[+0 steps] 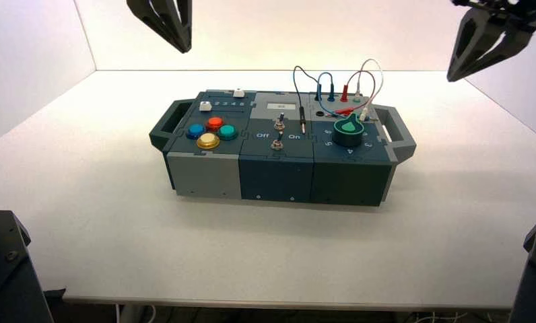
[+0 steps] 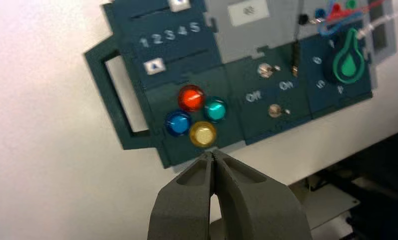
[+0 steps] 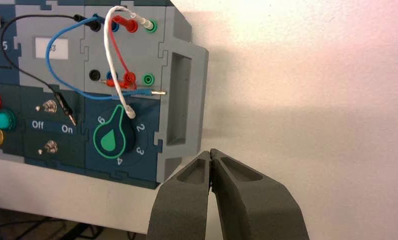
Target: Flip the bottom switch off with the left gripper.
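Note:
The bottom switch (image 1: pixel 277 143) is a small silver toggle on the box's dark middle panel, below its matching top toggle (image 1: pixel 279 123), with "Off" and "On" lettered to either side. In the left wrist view the bottom switch (image 2: pixel 275 110) lies well beyond my left gripper (image 2: pixel 213 154), which is shut and empty over the box's front edge near the yellow button (image 2: pixel 203 133). From above, the left gripper (image 1: pixel 182 47) hangs high above the box's left end. My right gripper (image 1: pixel 452 77) hangs high at the right, and the right wrist view shows this gripper (image 3: pixel 210 152) shut and empty.
The box (image 1: pixel 205 173) stands mid-table with a handle (image 1: pixel 170 121) at each end. It carries coloured buttons (image 1: pixel 214 123), two sliders with white caps (image 1: pixel 205 105), a green knob (image 1: pixel 349 130) and looping wires (image 1: pixel 326 101) at the back right. White walls enclose the table.

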Tool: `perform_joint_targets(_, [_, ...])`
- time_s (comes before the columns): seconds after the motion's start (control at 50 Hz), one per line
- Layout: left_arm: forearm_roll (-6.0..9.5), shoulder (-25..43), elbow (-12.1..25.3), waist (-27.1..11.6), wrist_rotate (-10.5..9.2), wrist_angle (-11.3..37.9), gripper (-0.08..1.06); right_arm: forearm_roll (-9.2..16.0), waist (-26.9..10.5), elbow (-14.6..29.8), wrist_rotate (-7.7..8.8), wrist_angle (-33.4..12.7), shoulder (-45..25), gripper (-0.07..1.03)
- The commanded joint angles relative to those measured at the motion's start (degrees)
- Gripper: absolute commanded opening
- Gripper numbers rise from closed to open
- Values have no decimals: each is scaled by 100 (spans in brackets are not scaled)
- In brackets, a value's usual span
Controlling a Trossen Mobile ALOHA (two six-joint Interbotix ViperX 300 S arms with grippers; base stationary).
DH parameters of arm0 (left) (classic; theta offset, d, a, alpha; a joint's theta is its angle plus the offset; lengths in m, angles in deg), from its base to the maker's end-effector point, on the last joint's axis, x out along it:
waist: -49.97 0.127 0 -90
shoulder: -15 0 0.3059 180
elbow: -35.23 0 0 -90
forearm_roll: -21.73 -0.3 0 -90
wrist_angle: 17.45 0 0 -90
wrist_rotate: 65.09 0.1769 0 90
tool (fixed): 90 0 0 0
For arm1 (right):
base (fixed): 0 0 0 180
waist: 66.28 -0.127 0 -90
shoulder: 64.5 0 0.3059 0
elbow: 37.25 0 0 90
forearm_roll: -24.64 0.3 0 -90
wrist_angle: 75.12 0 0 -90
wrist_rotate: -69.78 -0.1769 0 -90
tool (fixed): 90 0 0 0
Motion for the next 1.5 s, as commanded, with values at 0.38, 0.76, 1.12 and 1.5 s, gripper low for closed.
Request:
perform_joint_targets(0.38, [554,220,167,-686,-88,-483,-3,44,-9,360,26,483,-677,29])
perform_joint_targets(0.76, [1011,1195,642,-1512,-369,-870,-3,26,-158,536,220,483,-984,7])
perform_joint_targets(1.12, [1011,1547,633,-1547,-501,-888,-3,35,-562,659,246,580,-1714,3])
perform_joint_targets(1.5, [1011,1837,659,-1547,-510,-967,-3,44,-668,1020,246,729,-2312,0])
